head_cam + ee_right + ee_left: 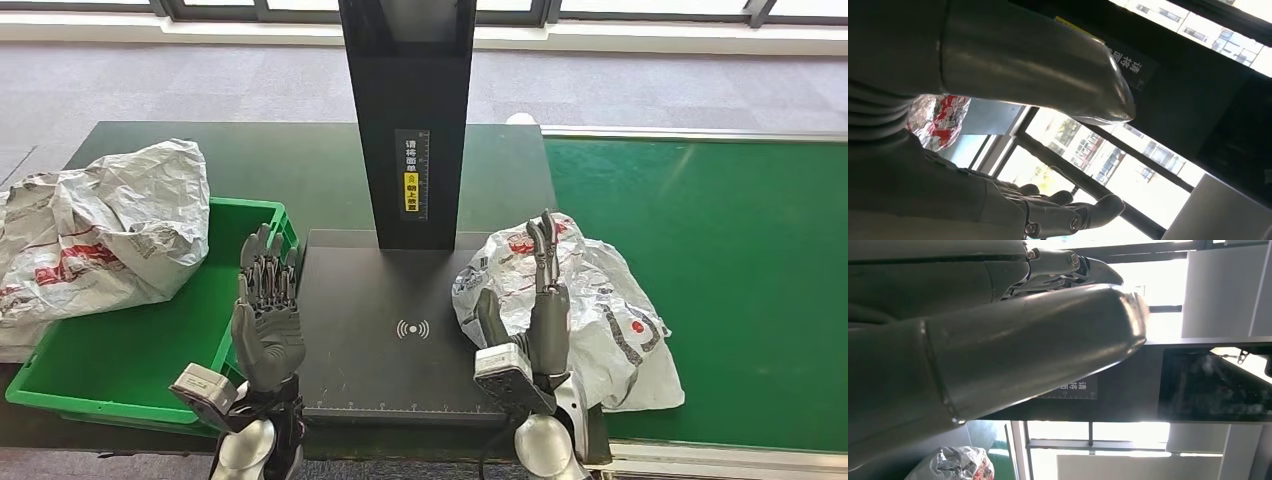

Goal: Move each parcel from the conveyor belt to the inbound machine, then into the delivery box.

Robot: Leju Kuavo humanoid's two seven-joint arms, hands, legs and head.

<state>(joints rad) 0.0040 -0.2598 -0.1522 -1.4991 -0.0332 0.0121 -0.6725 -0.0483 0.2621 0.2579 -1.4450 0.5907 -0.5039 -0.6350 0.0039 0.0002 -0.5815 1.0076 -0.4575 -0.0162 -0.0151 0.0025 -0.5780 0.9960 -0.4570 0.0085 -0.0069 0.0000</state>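
Parcel [575, 300] straddles the belt [720, 260] and the inbound machine's plate [385, 330] at right (second parcel [95, 235] draped over the green box's edge), both hands, left hand [268, 320] and right hand [535, 310], raised with fingers spread and empty, presumably poised to shift it.

Head view: both silver arms enter from below, forearms raised, hands pointing up and forward.

Left hand [268, 318]: palm faces back toward the head camera, fingers [266, 268] straight and slightly apart, holding nothing. Left wrist view: thick grey thumb [1038, 345] extended, a darker finger beyond it, nothing between them.

Right hand [535, 315]: upright, fingers [545, 245] extended and close together, thumb off to the inner side; empty. Right wrist view: thumb [1038, 75] stretched out, dark fingers [1073, 212] lightly bent, nothing held.
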